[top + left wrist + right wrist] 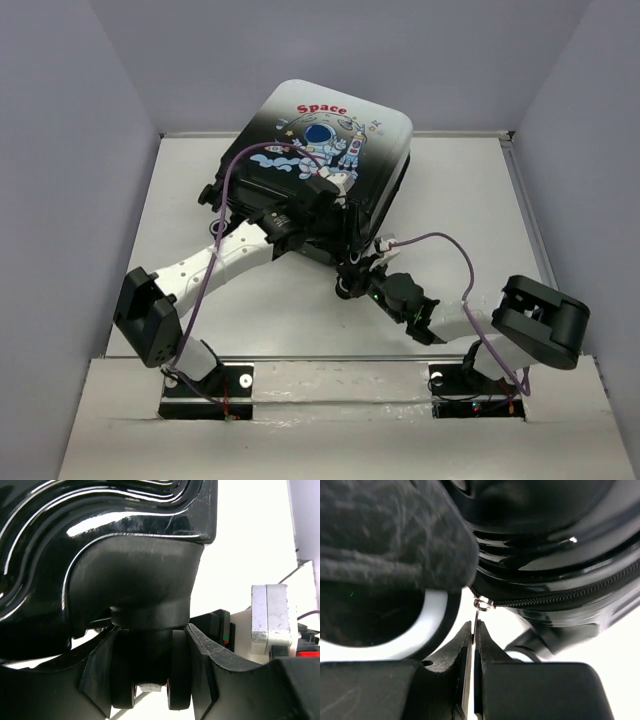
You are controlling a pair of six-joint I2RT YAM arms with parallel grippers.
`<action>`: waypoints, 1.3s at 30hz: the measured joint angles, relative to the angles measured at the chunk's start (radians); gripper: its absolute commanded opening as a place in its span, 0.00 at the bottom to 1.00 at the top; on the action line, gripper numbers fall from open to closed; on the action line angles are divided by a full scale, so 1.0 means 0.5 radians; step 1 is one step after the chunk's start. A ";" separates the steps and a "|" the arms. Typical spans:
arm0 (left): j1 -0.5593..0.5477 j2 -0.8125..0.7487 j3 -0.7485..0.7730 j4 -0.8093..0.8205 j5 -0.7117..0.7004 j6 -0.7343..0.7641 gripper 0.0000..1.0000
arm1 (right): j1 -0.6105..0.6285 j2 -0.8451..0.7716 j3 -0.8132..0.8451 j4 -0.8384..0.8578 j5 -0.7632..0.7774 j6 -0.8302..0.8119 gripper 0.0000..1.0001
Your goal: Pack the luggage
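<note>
Black glossy shell takes up much of the upper part of both wrist views. The luggage [330, 130] sits mid-rear on the worktop [480, 220], printed face up, beyond both arm bases and looking closed or nearly so.

Right end effector [475, 641] is pinched together on the thin metal zip pull [477, 617]. The tab hangs from the slider [482, 603] straight down into the closed fingers. This is the relation that counts: the zip track [560, 596] leaves the slider to the right and slightly upward in the right wrist view, following the shell seam roughly crosswise to the tab. Any pull probably has to run along that seam line, not along the tab. Left of the slider a blurred dark bulk hides the track, so it cannot be told which direction closes the zip.

Left end effector [150, 680] is clamped on a wheel [122, 680] of the luggage, one finger against each outer face of the twin caster. The caster housing and shell corner are directly above it. It looks like a brace hold.

In the top view the right arm reaches the near edge of the case, so it is the arm at the zip. The left arm comes in from the left onto the case. Judged stage is zipping, late in the task. The risk is the tab slipping out of the pinch if the pull goes off-line.
</note>
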 measured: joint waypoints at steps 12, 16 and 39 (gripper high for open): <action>-0.022 -0.146 0.102 0.026 -0.131 0.148 0.94 | 0.125 -0.198 -0.225 0.153 0.310 0.220 0.07; 0.288 -0.680 -0.042 0.068 -0.406 0.298 0.96 | 0.166 -0.404 -0.226 -0.089 0.187 0.227 0.07; 1.223 -0.623 -0.383 -0.220 -0.964 0.785 0.99 | 0.182 -0.540 -0.204 -0.340 -0.070 0.168 0.07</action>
